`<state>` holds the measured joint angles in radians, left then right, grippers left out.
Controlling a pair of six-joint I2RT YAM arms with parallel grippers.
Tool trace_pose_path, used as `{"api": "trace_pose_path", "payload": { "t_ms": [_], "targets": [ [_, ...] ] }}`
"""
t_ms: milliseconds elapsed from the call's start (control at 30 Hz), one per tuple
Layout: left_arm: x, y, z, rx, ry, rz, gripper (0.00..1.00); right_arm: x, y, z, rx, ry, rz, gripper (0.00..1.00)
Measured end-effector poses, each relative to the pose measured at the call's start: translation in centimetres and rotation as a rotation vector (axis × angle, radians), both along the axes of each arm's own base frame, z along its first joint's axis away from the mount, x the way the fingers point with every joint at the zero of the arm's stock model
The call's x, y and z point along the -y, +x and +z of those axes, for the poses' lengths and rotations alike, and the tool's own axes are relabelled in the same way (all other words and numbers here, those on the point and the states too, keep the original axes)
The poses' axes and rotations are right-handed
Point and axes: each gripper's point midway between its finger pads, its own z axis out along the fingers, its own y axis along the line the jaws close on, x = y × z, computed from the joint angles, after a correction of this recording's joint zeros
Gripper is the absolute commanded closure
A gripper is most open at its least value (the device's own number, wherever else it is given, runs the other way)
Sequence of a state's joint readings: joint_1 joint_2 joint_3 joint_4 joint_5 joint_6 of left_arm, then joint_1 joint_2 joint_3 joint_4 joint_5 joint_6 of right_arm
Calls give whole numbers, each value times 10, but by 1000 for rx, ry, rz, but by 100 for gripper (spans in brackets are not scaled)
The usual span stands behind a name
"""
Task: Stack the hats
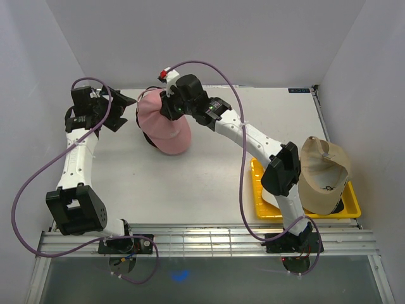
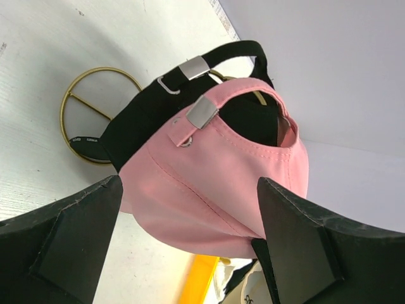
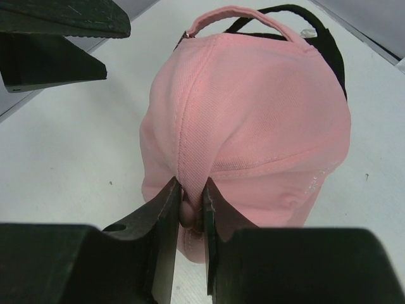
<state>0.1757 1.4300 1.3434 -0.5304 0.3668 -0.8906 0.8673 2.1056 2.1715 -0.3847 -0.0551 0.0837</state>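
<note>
**Pink cap pinched on the stack; tan cap far to your right**

Your right fingers (image 3: 161, 218) are pinched narrow on a crown-seam fold of the pink cap (image 3: 253, 114). It sits over the black cap (image 2: 136, 123) on the gold wire stand (image 2: 69, 104), at the rear middle of the surface (image 1: 209, 177). Your left fingers (image 2: 76, 234) stand wide just left of it, facing its strap end and holding nothing. The tan cap (image 1: 324, 174) lies well apart on the yellow tray (image 1: 310, 214), nearer your right arm, with bare surface between.

Pink cap (image 1: 166, 126); black cap (image 2: 136, 119); tan cap (image 1: 323, 171); yellow tray (image 1: 352, 208).
</note>
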Motion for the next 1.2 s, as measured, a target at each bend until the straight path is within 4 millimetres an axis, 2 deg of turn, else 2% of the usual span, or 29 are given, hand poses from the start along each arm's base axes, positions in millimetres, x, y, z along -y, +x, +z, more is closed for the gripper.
{"api": "trace_pose_path", "payload": {
  "t_ms": [167, 367, 467, 700, 833, 967, 1200],
  "targets": [
    [3, 0, 1, 6, -9, -18, 2, -2, 2, -9, -22, -3, -11, 78],
    [2, 9, -7, -1, -8, -13, 2, -1, 4, -9, -43, 9, -45, 76],
    [1, 14, -10, -1, 1, 1, 2, 0, 5, -10, -61, 18, -71, 71],
    [2, 28, -33, -35, 26, 12, 2, 1, 5, -18, -102, 28, -101, 54],
    [11, 36, -44, -52, 42, -7, 2, 1, 5, -20, -111, 31, -108, 46],
    [14, 43, -47, -48, 56, -11, 2, 0, 6, -18, -109, 42, -109, 32],
    [9, 54, -49, -46, 82, 5, 2, 1, 6, -20, -97, 30, -103, 14]
  ]
}}
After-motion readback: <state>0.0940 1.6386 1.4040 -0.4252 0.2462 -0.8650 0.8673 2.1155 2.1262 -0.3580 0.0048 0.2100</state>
